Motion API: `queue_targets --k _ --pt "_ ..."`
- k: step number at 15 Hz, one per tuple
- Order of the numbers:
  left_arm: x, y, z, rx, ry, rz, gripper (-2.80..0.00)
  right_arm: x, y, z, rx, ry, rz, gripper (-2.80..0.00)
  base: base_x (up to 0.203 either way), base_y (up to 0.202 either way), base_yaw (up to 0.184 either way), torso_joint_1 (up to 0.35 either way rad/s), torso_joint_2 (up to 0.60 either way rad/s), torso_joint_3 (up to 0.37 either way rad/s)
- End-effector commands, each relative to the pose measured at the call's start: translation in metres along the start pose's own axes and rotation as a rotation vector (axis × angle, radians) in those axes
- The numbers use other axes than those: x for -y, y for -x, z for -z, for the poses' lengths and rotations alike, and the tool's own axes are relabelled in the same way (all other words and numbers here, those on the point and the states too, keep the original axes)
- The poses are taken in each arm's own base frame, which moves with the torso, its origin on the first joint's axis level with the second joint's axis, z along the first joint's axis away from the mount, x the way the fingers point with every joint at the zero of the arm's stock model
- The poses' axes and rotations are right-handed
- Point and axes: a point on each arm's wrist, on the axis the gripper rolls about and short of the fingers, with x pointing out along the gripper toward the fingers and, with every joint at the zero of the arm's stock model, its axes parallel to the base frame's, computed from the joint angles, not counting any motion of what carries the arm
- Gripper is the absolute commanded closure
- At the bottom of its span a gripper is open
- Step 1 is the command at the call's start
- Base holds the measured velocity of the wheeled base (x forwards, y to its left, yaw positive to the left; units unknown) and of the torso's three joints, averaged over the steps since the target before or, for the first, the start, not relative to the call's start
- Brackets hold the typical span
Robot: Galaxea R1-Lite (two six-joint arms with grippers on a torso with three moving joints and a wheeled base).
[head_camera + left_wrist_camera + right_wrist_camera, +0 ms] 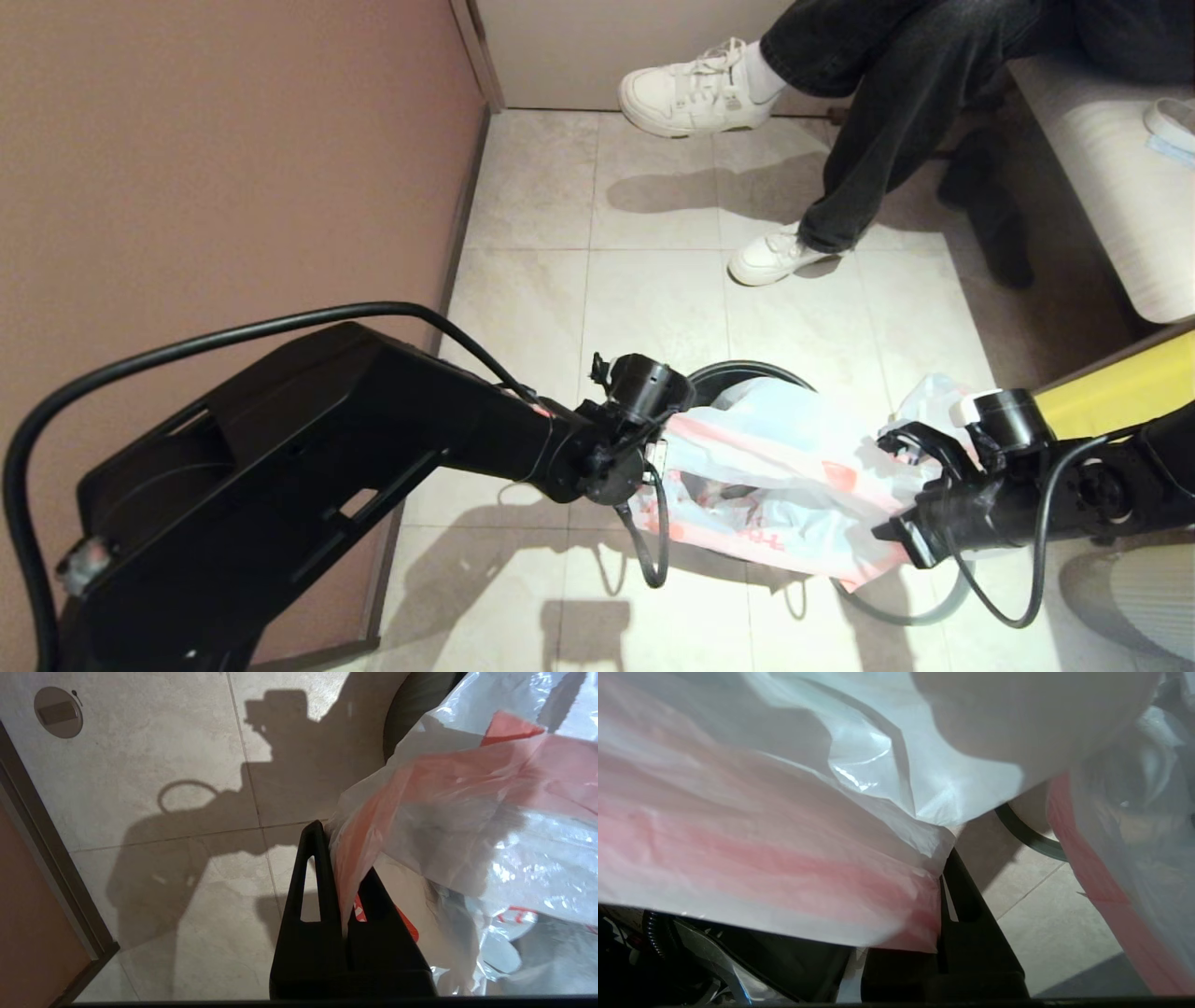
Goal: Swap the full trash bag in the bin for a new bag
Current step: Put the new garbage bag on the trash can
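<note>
The full trash bag (794, 467), translucent whitish film with a pink-red edge and red print, hangs stretched between both grippers above the bin (747, 371). Pale round trash shapes show through its film (504, 952). My left gripper (653, 457) is shut on the bag's pink edge (355, 858) at its left end. At the right end, my right gripper (896, 537) is shut on the pink edge (896, 905). A thin grey hoop (896, 616) shows as an arc on the floor under the right gripper, and again in the right wrist view (1027, 835). A separate pink-edged bag shows beyond the right gripper.
A seated person's legs and white shoes (695, 89) (770, 257) are just beyond the bin. A brown wall (233, 187) runs along the left, a cushioned seat (1102, 187) stands at the right, with a yellow surface (1120, 392) below it. A round floor drain (58, 711) lies near the wall.
</note>
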Motion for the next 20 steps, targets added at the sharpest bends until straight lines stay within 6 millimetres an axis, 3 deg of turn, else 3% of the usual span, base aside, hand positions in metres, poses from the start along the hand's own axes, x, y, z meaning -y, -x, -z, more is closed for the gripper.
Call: queue_targets --k 1,4,8,15,20 --pt "0.001 -0.009 0.007 -0.019 -0.006 -0.013 0.00 0.004 -0.018 0.005 -0.021 -0.008 -0.011 0.00 0.000 0.000 0.000 0.000 0.00 0.000" --pt "0.000 -0.024 0.012 -0.004 0.012 -0.038 0.00 0.007 -0.025 0.000 0.064 -0.047 -0.014 0.00 0.000 0.000 0.000 0.000 0.00 0.000" --pt "-0.006 -0.020 0.026 -0.044 -0.014 -0.047 0.00 0.008 -0.026 0.001 0.075 -0.057 -0.009 0.00 0.000 0.000 0.000 0.000 0.00 0.000" --pt "-0.017 -0.063 0.039 -0.073 0.008 -0.104 0.00 0.019 -0.046 0.008 0.040 -0.083 0.003 0.00 0.000 0.000 0.000 0.000 0.00 0.000" --pt "-0.014 -0.079 0.026 -0.028 0.046 -0.106 0.00 0.021 -0.064 0.020 -0.022 -0.068 0.046 0.00 0.000 0.000 0.000 0.000 0.00 0.000"
